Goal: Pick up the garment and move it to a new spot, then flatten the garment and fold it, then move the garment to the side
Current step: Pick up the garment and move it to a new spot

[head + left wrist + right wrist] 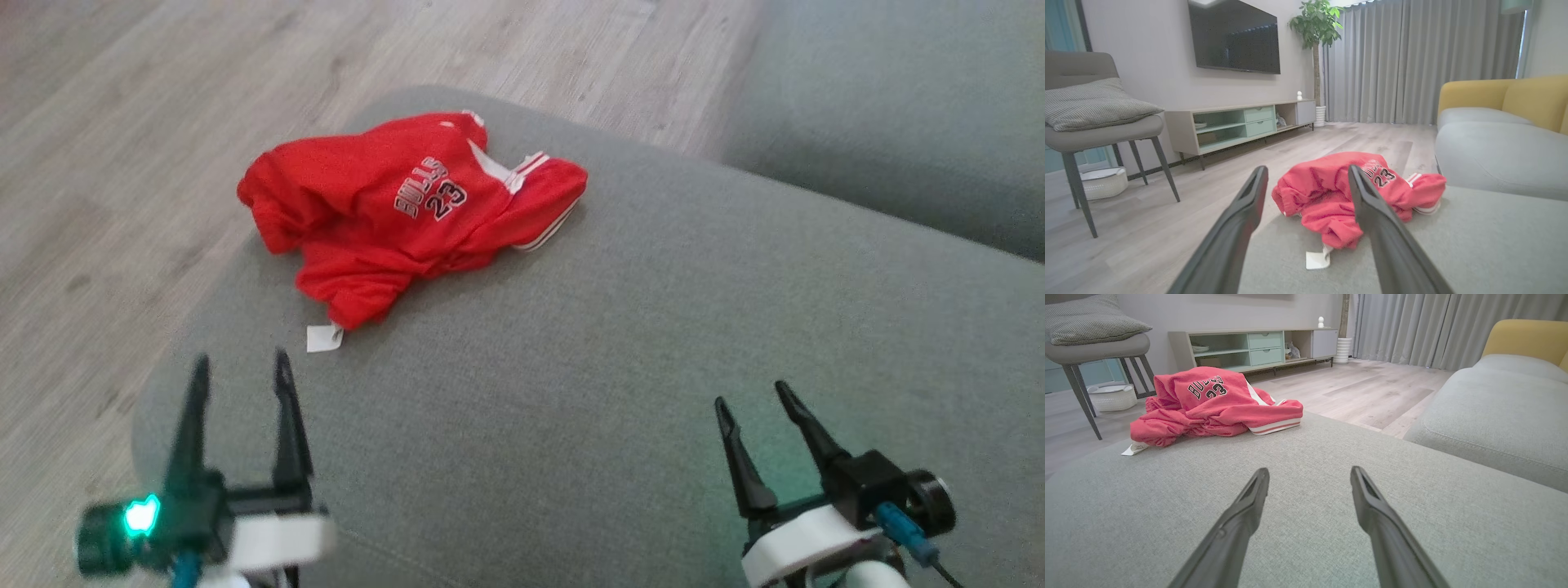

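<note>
The garment (400, 212) is a small red jersey with "BULLS 23" printed on it, lying crumpled near the far left edge of a grey cushion (620, 343). A white tag (323, 337) sticks out of its near end. My left gripper (239, 367) hovers open at the cushion's near left corner, short of the garment (1331, 196), which lies ahead between its fingers. Over the cushion's near right part my right gripper (751, 392) stands open with nothing in it. From its wrist the garment (1208, 406) lies ahead to the left.
Wooden floor (122, 163) lies past the cushion's left and far edges. Another grey seat cushion (890, 122) sits at the far right, with a yellow backrest (1506, 98). A grey chair (1090, 122), a white basket (1104, 183) and a low TV cabinet (1241, 122) stand across the room.
</note>
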